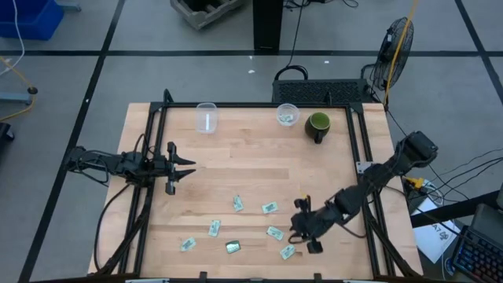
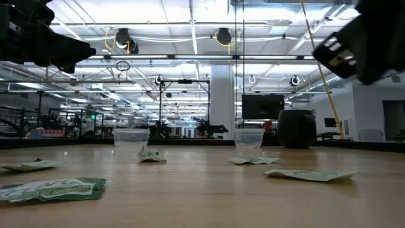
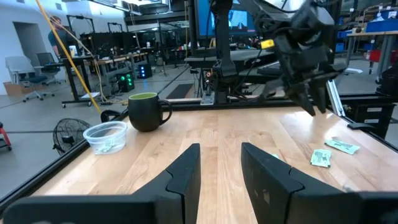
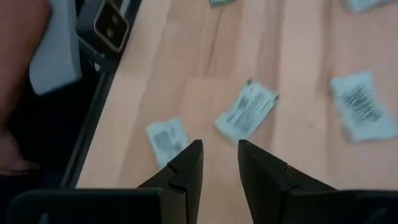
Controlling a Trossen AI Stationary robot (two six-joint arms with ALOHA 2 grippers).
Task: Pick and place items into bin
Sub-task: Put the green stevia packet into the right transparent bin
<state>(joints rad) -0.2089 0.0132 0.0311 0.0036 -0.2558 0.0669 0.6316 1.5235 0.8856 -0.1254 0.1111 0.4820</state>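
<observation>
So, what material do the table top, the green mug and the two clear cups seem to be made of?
Table top: wood, pale planks with visible grain and seams, smooth with a light sheen.
Green mug: probably glazed ceramic; opaque with a thick wall.
Clear cups: likely thin plastic; translucent, and the packet inside one shows through.

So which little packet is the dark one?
Look at the wooden table from above, along its near edge where the small packets lie scattered. The dark green packet lies between the pale packets there. It alone is deep green; its neighbours are pale mint and white.
</observation>
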